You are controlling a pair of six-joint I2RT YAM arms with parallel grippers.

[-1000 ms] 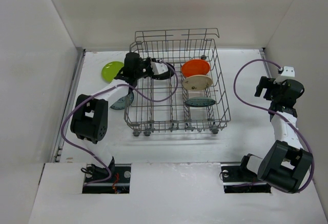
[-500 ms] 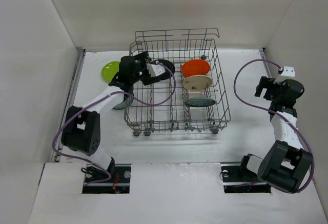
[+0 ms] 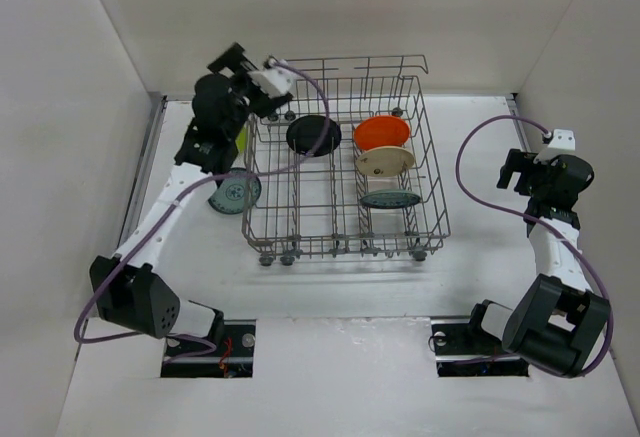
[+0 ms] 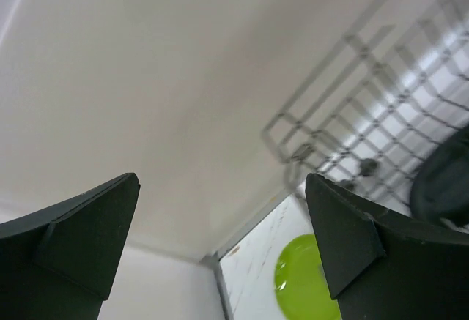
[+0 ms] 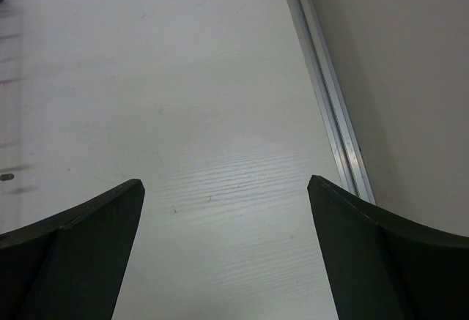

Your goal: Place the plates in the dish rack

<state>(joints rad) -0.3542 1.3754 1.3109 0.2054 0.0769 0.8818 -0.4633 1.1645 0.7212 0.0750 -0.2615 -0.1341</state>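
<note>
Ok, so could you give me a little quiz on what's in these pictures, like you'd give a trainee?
1. True or false: the black plate is inside the dish rack.
2. How many plates are in the rack? A: two. B: four. C: six.
3. In the left wrist view, what colour is the plate seen low down between the left fingers?

Key:
1. True.
2. B: the black plate, the orange plate, the cream plate and a teal plate.
3. Lime green: the lime green plate lies outside the rack.
</note>
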